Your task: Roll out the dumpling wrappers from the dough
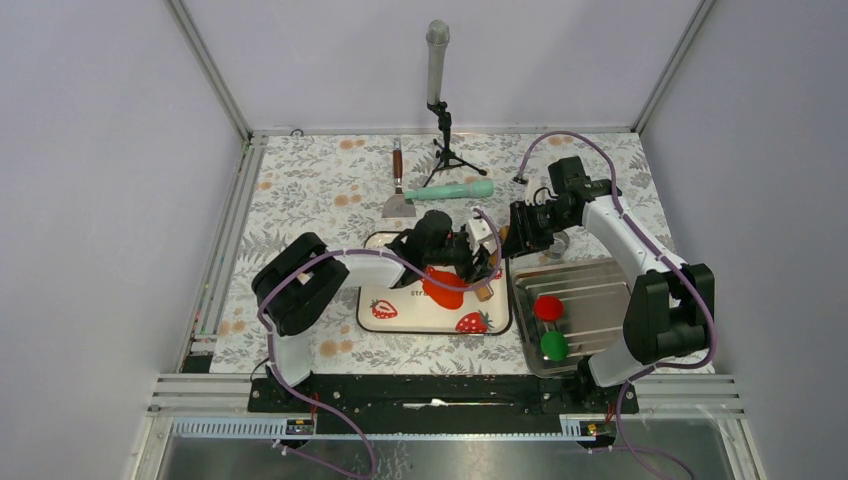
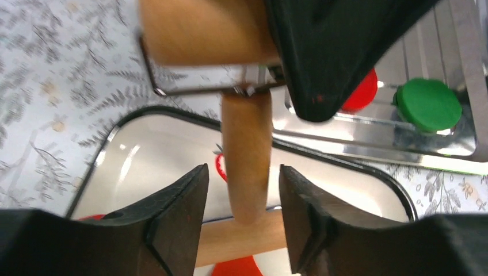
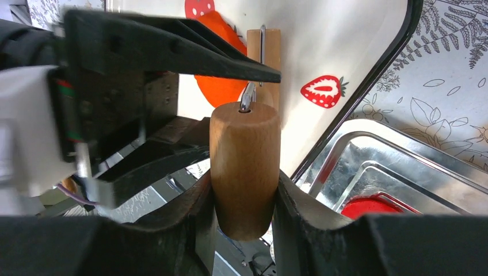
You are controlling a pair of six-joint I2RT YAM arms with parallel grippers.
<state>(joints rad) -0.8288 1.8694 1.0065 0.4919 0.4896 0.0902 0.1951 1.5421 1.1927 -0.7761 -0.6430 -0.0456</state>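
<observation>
The orange-red dough (image 1: 440, 290) lies flattened on a white strawberry-print tray (image 1: 400, 315); it also shows in the left wrist view (image 2: 236, 267) and the right wrist view (image 3: 221, 86). A wooden pastry roller (image 1: 486, 285) with a handle and a metal bracket stands over its right edge. My left gripper (image 2: 243, 172) is open astride the handle (image 2: 246, 149), with a gap on each side. My right gripper (image 3: 244, 184) is shut on the roller's thick wooden end (image 3: 244, 161), close to the left gripper (image 1: 472, 255). No clean round wrapper is in view.
A metal tray (image 1: 600, 275) to the right holds a crimson disc (image 1: 547, 307) and a green disc (image 1: 553, 346). A scraper (image 1: 398, 195), a teal rolling pin (image 1: 450, 190) and a microphone stand (image 1: 440, 100) are at the back.
</observation>
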